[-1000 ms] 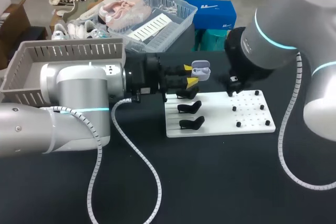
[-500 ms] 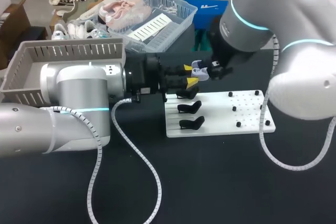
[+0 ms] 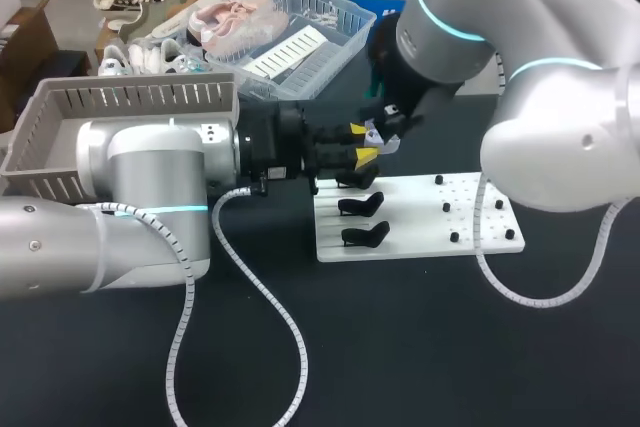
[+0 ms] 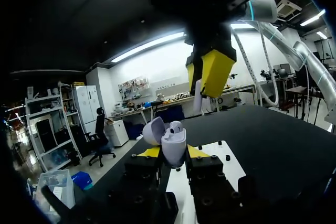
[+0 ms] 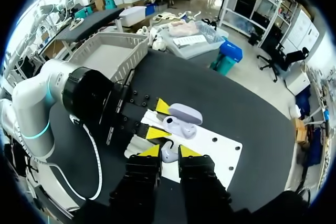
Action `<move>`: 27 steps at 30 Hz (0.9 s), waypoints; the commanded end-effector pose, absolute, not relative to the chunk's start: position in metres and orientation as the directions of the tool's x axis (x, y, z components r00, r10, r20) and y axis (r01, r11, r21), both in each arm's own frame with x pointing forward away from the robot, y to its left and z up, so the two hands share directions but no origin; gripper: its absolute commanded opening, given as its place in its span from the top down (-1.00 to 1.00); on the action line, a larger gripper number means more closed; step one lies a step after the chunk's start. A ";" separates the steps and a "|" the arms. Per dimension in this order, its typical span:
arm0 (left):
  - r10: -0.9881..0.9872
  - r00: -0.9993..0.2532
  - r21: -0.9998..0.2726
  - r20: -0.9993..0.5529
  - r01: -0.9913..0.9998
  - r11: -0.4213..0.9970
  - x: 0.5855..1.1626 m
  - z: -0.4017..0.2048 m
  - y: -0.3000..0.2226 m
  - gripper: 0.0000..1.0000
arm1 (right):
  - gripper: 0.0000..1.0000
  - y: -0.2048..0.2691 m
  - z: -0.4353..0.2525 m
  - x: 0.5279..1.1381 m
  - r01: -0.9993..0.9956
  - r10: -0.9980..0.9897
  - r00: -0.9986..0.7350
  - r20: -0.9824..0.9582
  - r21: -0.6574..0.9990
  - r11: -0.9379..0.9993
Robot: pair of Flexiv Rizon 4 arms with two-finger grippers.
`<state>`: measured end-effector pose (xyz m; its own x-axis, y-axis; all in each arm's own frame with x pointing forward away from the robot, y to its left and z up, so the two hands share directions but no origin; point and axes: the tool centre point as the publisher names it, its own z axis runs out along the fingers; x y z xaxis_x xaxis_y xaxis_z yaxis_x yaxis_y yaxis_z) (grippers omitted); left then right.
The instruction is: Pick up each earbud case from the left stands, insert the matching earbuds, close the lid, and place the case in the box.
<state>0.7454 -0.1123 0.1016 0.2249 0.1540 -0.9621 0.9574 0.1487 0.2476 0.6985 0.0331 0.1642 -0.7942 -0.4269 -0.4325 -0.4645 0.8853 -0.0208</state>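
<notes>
My left gripper [image 3: 362, 142] is shut on an open lavender-white earbud case [image 3: 379, 139], held above the back of the white stand board [image 3: 420, 237]. In the left wrist view the case [image 4: 172, 139] sits between my yellow tips, lid back, one earbud inside. My right gripper [image 3: 386, 115] hangs just above the case, shut on a white earbud [image 4: 198, 100]. In the right wrist view that earbud [image 5: 168, 156] shows between my tips, right over the open case [image 5: 177, 125]. Three black stands [image 3: 362, 205] on the board's left side show no case.
A grey slatted box [image 3: 130, 107] stands at the back left, behind my left arm. A clear basket [image 3: 320, 37] holding shoes sits at the back. Small black pegs [image 3: 455, 237] dot the right half of the board.
My right arm has swung left from above the board's right side to just over the case. The left arm and the case have stayed still.
</notes>
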 end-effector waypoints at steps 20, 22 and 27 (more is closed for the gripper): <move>0.157 0.226 0.251 -0.961 0.955 0.159 0.742 0.102 -0.113 1.00 | 1.00 0.041 0.156 0.722 -0.529 -0.504 -0.753 -0.424 -0.065 0.846; 0.157 0.226 0.251 -0.961 0.955 0.159 0.742 0.102 -0.113 1.00 | 1.00 0.041 0.155 0.723 -0.531 -0.505 -0.753 -0.423 -0.064 0.845; 0.157 0.226 0.251 -0.961 0.955 0.159 0.742 0.102 -0.113 1.00 | 1.00 0.042 0.155 0.723 -0.536 -0.507 -0.751 -0.424 -0.058 0.843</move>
<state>0.7454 -0.1123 0.1016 0.2249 0.1540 -0.9621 0.9574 0.1487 0.2476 0.7214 0.0415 0.1544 -0.7497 -0.5057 -0.4269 -0.5339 0.8433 -0.0612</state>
